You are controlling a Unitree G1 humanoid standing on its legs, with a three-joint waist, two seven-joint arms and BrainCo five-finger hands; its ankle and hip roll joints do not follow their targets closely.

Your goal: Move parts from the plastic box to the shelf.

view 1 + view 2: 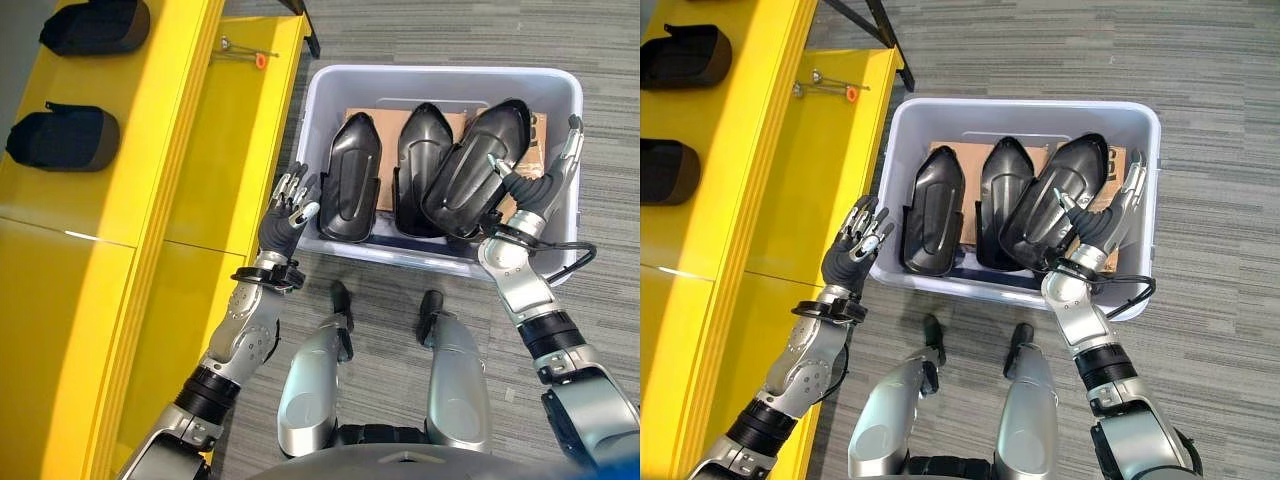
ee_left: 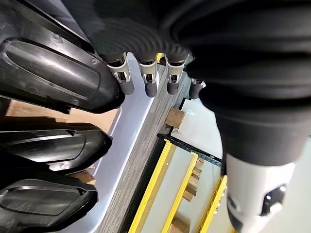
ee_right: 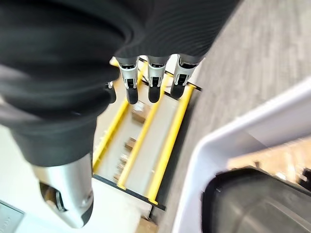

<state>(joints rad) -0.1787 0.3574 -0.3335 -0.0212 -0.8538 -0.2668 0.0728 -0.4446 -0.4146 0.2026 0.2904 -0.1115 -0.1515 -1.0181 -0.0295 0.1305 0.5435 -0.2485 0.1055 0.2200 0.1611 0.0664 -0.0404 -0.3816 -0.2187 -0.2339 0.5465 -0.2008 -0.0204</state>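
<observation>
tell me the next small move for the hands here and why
Probably close the right hand in on one black part and grip it. Three parts still stand in the plastic box, the right part leaning over. The right hand is open beside it; the left hand hovers open at the box's left wall, holding nothing.

Grey striped carpet floor (image 1: 450,35) spreads all around. A black metal stand leg (image 1: 872,30) rises at the far edge, beside yellow furniture.
</observation>
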